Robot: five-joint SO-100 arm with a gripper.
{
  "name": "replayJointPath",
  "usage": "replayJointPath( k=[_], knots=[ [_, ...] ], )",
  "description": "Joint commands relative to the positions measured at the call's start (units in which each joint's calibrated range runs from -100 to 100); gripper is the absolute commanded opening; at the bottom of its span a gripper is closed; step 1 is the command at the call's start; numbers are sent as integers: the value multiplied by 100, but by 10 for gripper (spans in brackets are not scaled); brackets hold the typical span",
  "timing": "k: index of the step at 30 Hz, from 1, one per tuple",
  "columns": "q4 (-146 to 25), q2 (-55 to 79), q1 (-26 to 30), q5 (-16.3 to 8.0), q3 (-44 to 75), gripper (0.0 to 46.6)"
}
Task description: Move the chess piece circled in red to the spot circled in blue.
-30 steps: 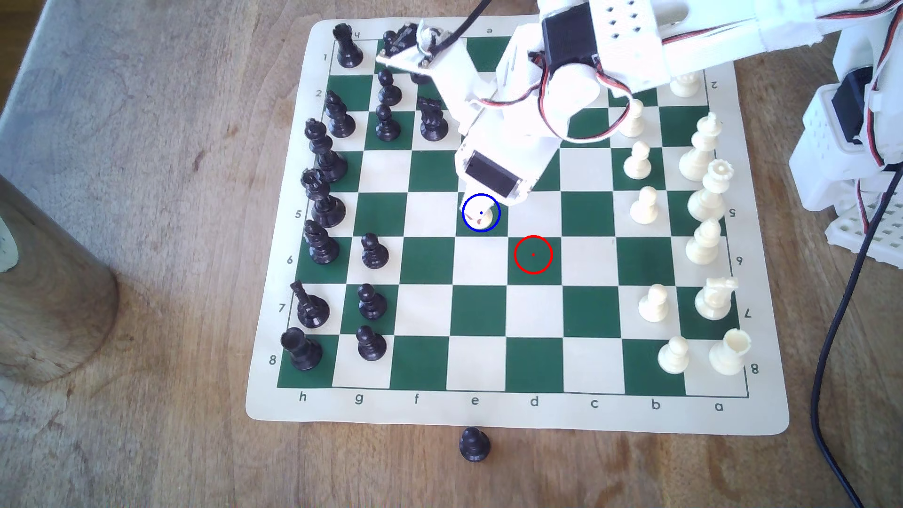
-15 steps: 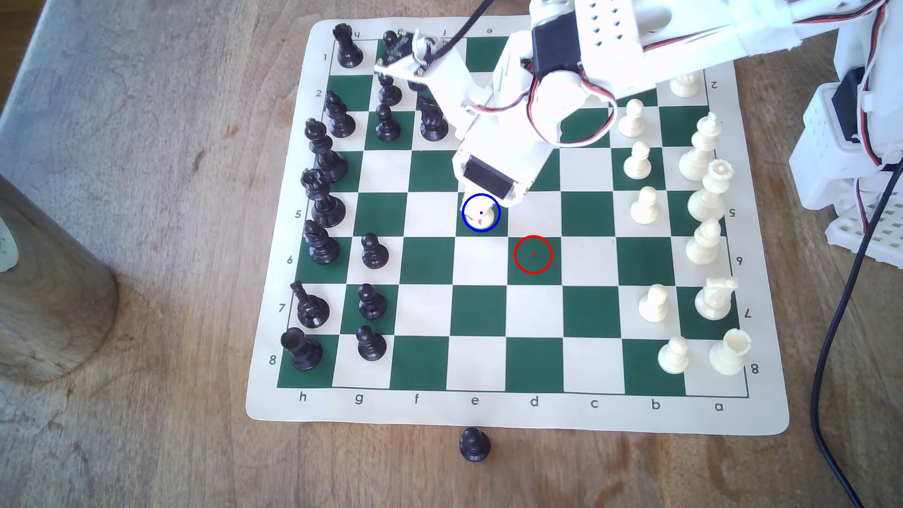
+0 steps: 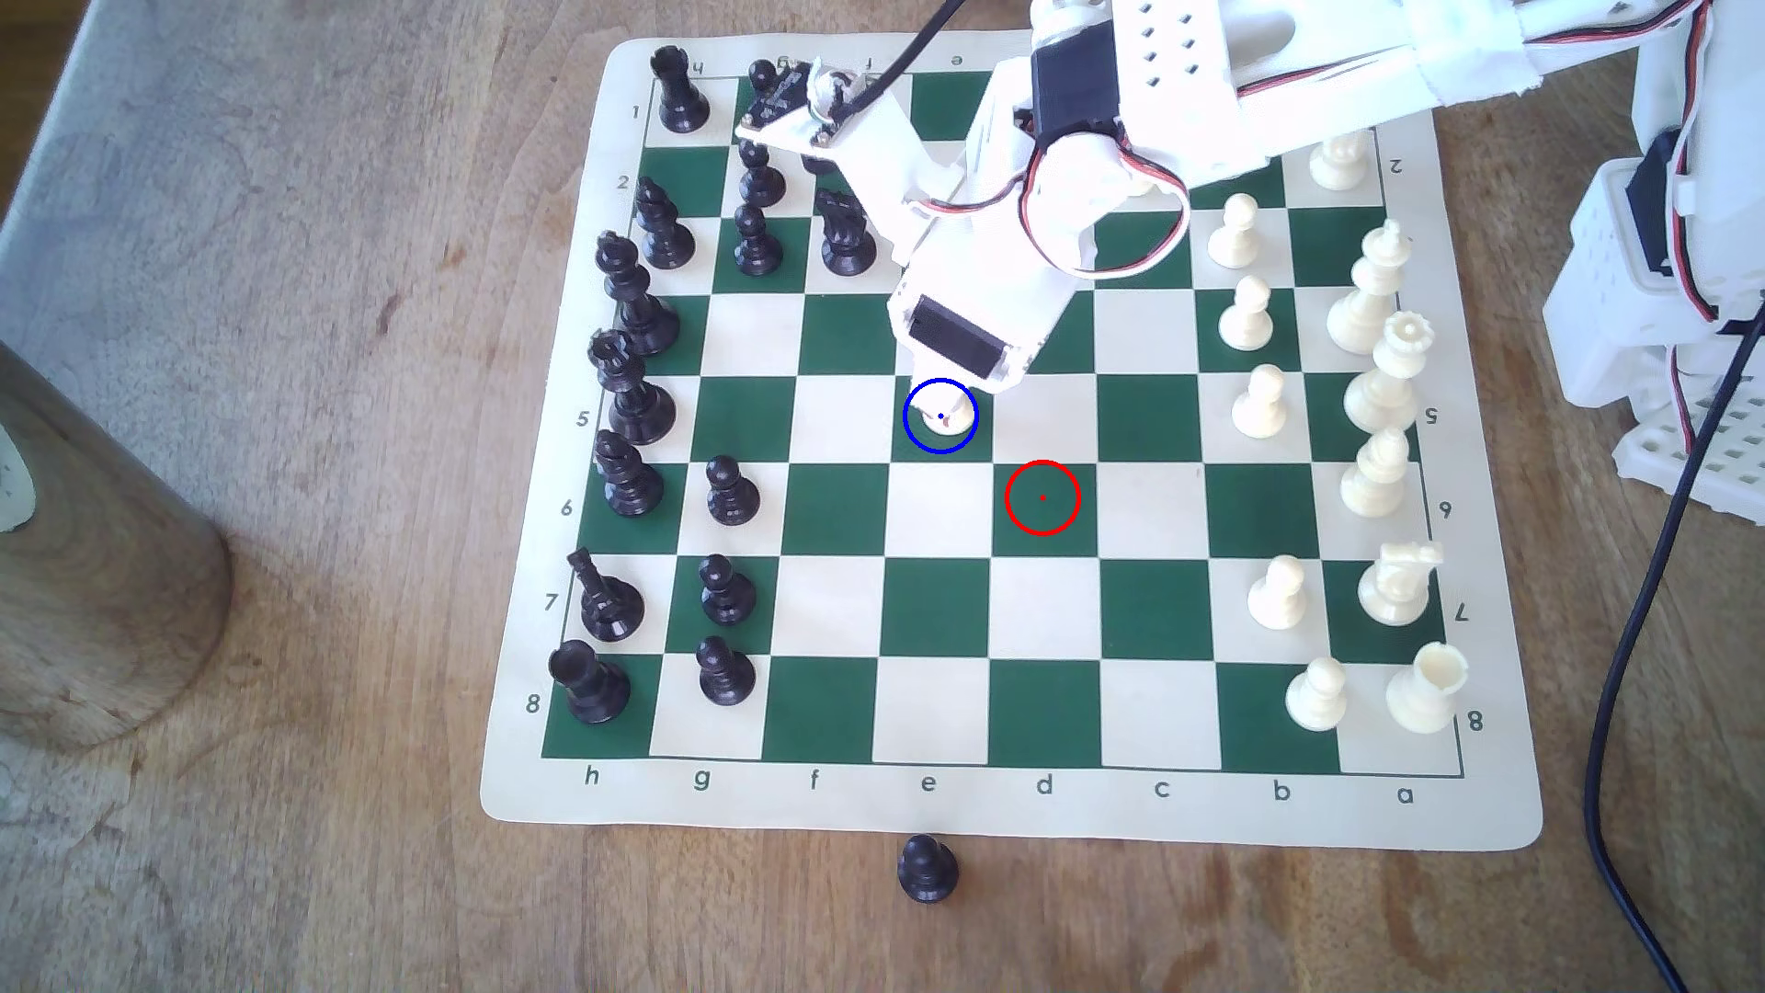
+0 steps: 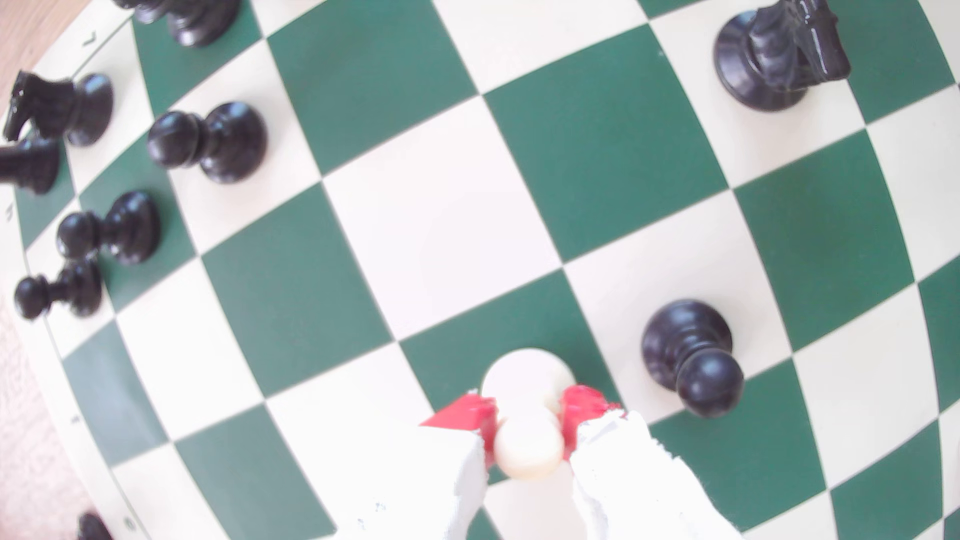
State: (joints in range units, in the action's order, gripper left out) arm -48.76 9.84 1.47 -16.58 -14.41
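The chess piece, a cream-white pawn, stands within the blue ring on the spot, a dark green square in row 5, column e. My gripper reaches down onto it from the far side. In the wrist view the red-padded fingertips press both sides of the pawn's ball head, so the gripper is shut on it. The pawn's round base rests over the green square. The red-ringed green square has no piece on it.
Black pieces line the exterior view's left side of the board, white pieces its right. A black pawn and black knight stand close to the gripper. Another black pawn sits off the mat. The arm's base is at right.
The arm's upper links have shifted slightly toward the exterior view's left. The gripper stays over the blue ring, and its red fingertips show less beside the pawn.
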Motion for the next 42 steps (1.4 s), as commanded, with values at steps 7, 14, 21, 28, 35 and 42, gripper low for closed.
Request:
replayJointPath(
  k=[7,14,21,28,35,42],
  knots=[
    [69,-204,-65,24,417,235],
    [-70,-450,-97,63,317,242],
    [-218,-840,-89,93,-45,237],
    [-816,-1672,83,93,-308,235],
    [-1749,-2869,435,103,-771,237],
    [-2593,-4660,599,181,-1759,224]
  ],
)
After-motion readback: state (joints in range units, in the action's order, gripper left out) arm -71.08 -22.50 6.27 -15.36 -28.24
